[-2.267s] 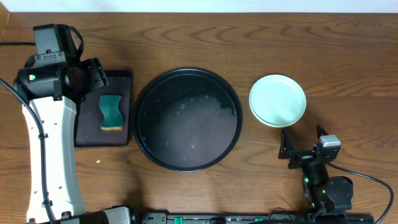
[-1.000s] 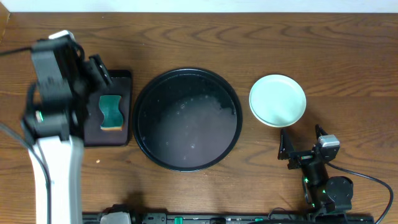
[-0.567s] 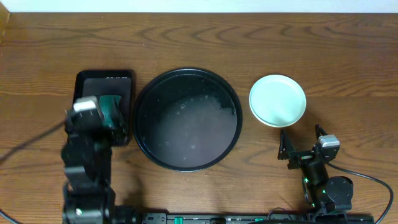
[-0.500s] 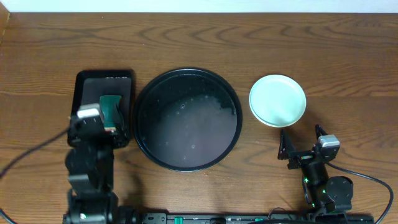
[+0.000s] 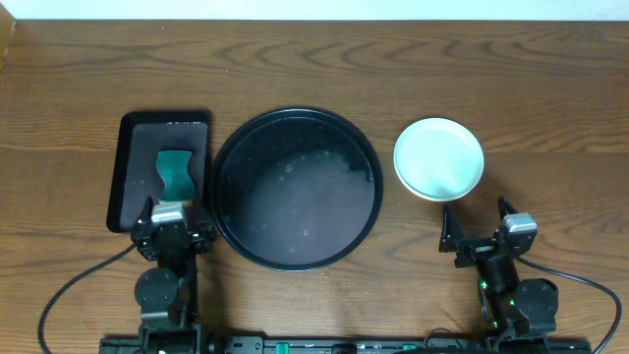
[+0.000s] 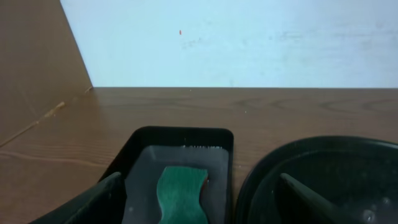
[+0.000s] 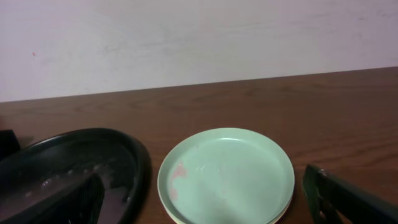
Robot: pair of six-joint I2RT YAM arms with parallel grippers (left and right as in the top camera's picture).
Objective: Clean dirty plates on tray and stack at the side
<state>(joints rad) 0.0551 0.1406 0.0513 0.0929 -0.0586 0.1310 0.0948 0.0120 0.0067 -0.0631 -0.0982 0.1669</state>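
The left hand [image 5: 173, 218] is showing at the lower left of the overhead view, its arm running off the bottom edge. It is covering the near end of a small tray [image 5: 133, 138]. A sponge [image 5: 176, 174] is lying in that small tray, just above the hand. In the left wrist view the fingers [image 6: 93, 202] are standing apart at the bottom corners, cut off by the frame and gripping nothing. The sponge is showing further off between them.

The tray [image 5: 295, 211] is sitting mid-frame on the bench [image 5: 314, 59], just right of the left hand, with pale wet specks across its floor.

The plates [image 5: 438, 158] are lying at the upper right, beside the tray and apart from its rim. From above only the mint top one is showing. In the right wrist view a paler edge is peeking out beneath it, and I cannot tell how many are stacked. A faint reddish smear [image 7: 180, 171] is marking its left side. The right hand [image 5: 477, 221] is sitting just below the plates, fingers spread wide and empty, not touching them.
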